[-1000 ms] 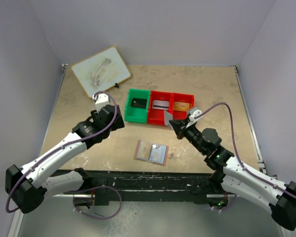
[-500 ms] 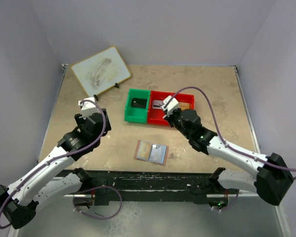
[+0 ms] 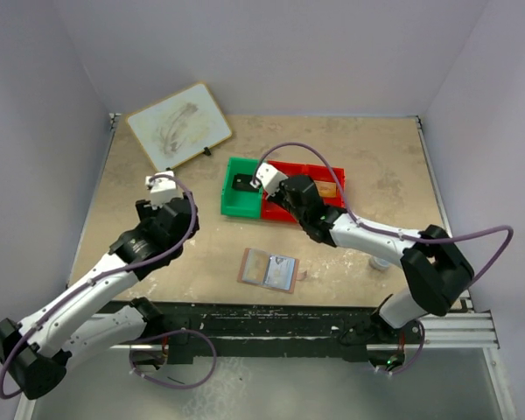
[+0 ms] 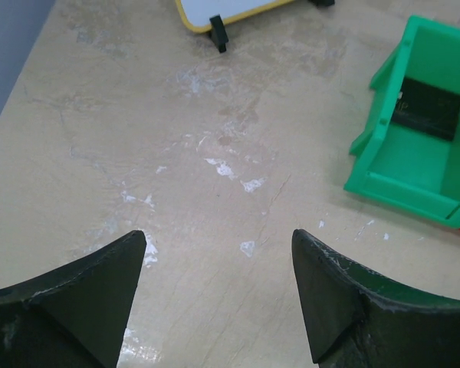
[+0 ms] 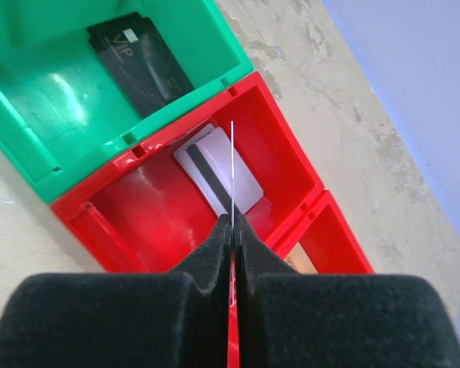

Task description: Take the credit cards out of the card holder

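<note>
The card holder (image 3: 269,269) lies open on the table near the front edge, pale inner panels up, with a card showing in it. My right gripper (image 3: 277,189) hangs over the middle red bin (image 3: 284,210). In the right wrist view the right gripper (image 5: 233,222) is shut on a thin card (image 5: 232,165) seen edge-on, above a white card with a black stripe (image 5: 207,170) lying in that red bin (image 5: 111,207). My left gripper (image 3: 164,199) is open and empty over bare table, left of the green bin (image 3: 230,203); its jaws stand wide apart in the left wrist view (image 4: 218,238).
The green bin (image 4: 414,165) holds a black card (image 4: 425,111), also in the right wrist view (image 5: 142,61). A second red bin (image 3: 325,185) at the right holds a tan card. A small whiteboard (image 3: 178,125) stands at the back left.
My right gripper has swung left with the card, from in front of the red bins to over the middle red bin. My left arm has drawn back to the left, away from the green bin.
</note>
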`<control>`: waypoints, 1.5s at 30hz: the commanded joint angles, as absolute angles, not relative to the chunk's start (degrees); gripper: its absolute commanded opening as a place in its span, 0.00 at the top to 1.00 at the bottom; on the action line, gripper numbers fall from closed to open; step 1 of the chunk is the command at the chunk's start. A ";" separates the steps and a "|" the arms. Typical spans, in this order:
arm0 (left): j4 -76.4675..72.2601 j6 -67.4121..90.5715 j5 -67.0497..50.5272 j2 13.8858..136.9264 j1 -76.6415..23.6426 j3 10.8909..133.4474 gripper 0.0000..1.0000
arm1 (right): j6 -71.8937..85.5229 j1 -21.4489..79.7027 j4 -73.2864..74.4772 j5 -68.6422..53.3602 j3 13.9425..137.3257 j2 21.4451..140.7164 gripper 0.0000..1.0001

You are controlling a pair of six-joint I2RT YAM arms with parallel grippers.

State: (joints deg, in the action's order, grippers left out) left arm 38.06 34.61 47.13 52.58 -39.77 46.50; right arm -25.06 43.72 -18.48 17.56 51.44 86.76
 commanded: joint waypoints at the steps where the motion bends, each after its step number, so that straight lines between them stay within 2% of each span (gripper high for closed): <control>1: 35.06 33.21 49.32 47.02 -39.55 46.99 0.25 | -32.63 42.89 -18.94 20.28 56.02 89.18 1.00; 10: 35.80 32.77 48.63 47.43 -39.55 47.76 0.24 | -38.26 39.80 -14.02 12.16 61.92 93.71 1.00; 19: 36.74 32.61 48.14 48.40 -39.55 48.50 0.23 | -39.83 37.84 -6.45 10.78 67.76 99.82 1.00; 45: 37.79 32.60 48.38 48.83 -39.56 48.87 0.23 | -50.68 36.71 -7.86 16.74 75.91 112.15 1.00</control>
